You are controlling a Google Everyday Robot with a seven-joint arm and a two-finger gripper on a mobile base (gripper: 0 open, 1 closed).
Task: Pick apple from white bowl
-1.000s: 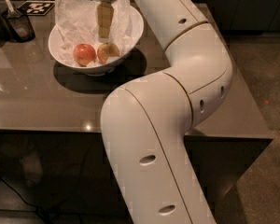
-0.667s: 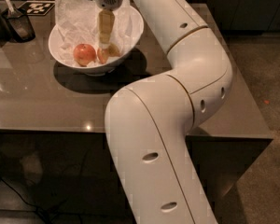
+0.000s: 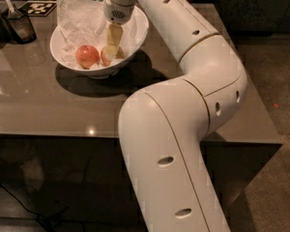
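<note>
The white bowl [image 3: 139,29] stands at the back left of the table, lined with crumpled white paper [image 3: 76,18]. Two apples lie in it. The paler apple [image 3: 104,57] is at the bowl's middle, mostly hidden behind my gripper. The redder apple [image 3: 87,56] lies just left of it. My gripper [image 3: 111,52] reaches down at a tilt into the bowl from the white wrist, and its tip is at the paler apple. I cannot tell whether it holds the apple.
The grey glossy table [image 3: 38,105] carries a dark cup with a utensil [image 3: 19,25] and a black-and-white marker tag [image 3: 36,7] at the back left. My large white arm [image 3: 183,129] fills the middle and right of the view. The floor lies to the right.
The arm's lower links have shifted slightly to the right. The gripper has moved lower in the bowl at the paler apple. The apples have not moved.
</note>
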